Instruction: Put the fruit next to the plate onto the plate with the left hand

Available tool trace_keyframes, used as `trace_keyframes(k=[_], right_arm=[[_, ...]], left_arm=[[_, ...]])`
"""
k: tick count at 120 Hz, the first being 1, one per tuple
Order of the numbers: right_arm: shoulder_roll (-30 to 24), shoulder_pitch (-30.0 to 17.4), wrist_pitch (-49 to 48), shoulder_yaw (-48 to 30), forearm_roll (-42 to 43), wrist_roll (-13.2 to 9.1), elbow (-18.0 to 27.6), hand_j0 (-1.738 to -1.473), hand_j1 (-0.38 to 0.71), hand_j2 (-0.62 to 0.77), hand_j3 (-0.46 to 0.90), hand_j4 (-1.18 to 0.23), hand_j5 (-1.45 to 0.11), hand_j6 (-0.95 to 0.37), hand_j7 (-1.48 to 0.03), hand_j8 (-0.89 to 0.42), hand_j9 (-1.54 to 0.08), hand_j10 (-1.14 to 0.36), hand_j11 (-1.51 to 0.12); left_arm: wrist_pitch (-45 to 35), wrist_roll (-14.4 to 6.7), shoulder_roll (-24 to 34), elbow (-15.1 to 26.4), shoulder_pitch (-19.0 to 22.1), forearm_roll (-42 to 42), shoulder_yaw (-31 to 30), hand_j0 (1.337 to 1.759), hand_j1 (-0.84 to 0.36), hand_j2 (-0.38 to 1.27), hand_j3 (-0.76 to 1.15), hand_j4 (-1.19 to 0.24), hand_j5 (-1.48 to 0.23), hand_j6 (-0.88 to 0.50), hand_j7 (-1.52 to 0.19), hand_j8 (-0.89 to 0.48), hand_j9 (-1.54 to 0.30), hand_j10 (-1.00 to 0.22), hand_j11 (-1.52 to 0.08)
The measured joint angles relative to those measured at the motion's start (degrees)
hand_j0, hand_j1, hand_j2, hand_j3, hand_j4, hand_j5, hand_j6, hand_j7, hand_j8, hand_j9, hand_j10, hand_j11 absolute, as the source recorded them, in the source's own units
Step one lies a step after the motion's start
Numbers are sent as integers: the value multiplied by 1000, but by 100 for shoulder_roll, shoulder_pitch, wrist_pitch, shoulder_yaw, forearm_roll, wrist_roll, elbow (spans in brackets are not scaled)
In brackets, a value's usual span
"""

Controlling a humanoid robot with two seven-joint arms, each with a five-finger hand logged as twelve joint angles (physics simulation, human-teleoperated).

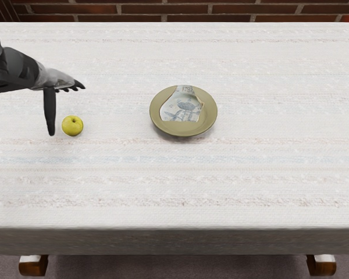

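Note:
A small yellow-green apple (pixel 72 125) lies on the white tablecloth, well to the left of the plate. The plate (pixel 205 122) is olive-rimmed with a blue and white pattern in its middle and nothing on it. My left hand (pixel 57 104) comes in from the left edge and hovers just left of and above the apple. One dark finger (pixel 49 113) points straight down beside the apple, and the others stretch out to the right. The hand is open and holds nothing.
The table (pixel 221 192) is covered by a pale striped cloth, with a brick wall (pixel 174 9) behind its far edge. Its front edge runs along the bottom of the view.

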State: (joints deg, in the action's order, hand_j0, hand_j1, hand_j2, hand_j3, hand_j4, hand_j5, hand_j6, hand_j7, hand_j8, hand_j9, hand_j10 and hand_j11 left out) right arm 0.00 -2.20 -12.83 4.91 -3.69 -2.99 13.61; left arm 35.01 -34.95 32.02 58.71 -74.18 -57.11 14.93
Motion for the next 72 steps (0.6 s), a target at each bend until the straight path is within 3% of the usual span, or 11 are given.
trace_keyframes(k=[27,36,72], right_arm=[[0,-9,0,1,0,0,-1,-1658,-334,-3,0,-12,-16,-12,-17,-12,-17,-12,-17],[0,-9,1,1,0,0,0,-1658,-334,-3,0,-13,-17,-12,-17,-12,-17,-13,-17],[0,-9,0,1,0,0,0,-1658,-333,-3,0,-13,-17,-12,-17,-13,-17,-13,-17]], left_arm=[[-2,-4,-134,31,-30,-75,-117,1658,349,1,0,-3,-1,-4,0,-4,0,-3,0],[-467,-4,-510,33,-4,-269,-394,1658,349,1,0,-3,0,-4,0,-3,0,-2,0],[-1332,-5,-640,37,139,-627,-725,1658,346,1,0,-6,-4,-7,-4,-7,-4,-5,-3]])
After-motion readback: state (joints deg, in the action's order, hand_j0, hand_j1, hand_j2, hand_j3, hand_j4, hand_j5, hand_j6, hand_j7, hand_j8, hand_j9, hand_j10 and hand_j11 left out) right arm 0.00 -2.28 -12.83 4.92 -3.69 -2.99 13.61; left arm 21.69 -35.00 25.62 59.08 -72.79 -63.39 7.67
